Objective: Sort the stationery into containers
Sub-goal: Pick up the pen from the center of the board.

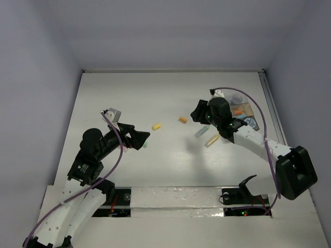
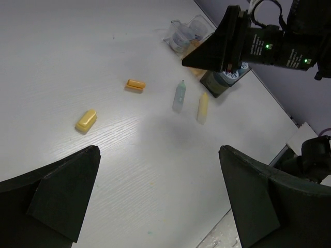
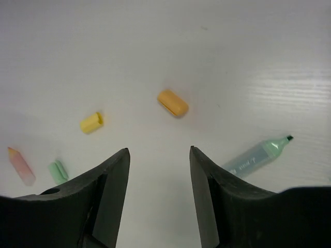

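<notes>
The right claw [image 3: 158, 152] is hovering over the desk [image 3: 155, 41], jaws partly parted with nothing between them. The orange piece [image 3: 173, 102] is lying just ahead of the gap and a touch to its right, its long axis slanting across the claw's line. The left claw [image 2: 159, 150], gaping wide and empty, is sitting well apart from that piece, so the right arm looks nearer. The grey-green pen [image 3: 256, 156] is lying beside the right finger, its faint print too small to read.
</notes>
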Available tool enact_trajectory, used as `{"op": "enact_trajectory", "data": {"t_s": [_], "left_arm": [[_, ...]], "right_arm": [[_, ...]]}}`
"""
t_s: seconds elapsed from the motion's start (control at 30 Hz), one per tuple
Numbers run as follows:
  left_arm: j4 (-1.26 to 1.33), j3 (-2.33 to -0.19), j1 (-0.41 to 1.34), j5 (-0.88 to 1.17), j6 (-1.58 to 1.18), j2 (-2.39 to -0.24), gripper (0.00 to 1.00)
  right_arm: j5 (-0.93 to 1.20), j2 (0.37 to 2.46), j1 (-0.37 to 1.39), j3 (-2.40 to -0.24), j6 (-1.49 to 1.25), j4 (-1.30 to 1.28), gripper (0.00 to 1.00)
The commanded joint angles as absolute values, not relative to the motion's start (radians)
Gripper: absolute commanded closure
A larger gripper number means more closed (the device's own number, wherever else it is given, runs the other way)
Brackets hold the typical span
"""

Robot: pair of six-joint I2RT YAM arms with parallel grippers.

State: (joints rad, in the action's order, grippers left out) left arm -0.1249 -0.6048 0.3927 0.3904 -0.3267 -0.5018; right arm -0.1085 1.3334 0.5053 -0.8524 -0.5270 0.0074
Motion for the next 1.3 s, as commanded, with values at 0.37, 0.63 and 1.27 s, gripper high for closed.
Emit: {"op": "enact_trajectory", "data": {"t_s": [0.37, 0.63, 1.27], "left_arm": [[-0.098, -0.637, 0.391, 0.391, -0.327, -0.514, 0.02], [-0.095, -0.637, 0.391, 0.400, -0.327, -0.515, 0.02], [-0.094, -0.635, 0.391, 0.419, -0.322, -0.522, 0.02]], "right_arm": [[-0.144, 1.492, 0.520, -0.847, -0.535, -0.155, 0.21], [-0.222, 1.578, 0.520, -0.887, -0.545, -0.169, 0.23], [-0.345, 1.747, 0.520, -1.006, -0.500, -0.256, 0.47]]}}
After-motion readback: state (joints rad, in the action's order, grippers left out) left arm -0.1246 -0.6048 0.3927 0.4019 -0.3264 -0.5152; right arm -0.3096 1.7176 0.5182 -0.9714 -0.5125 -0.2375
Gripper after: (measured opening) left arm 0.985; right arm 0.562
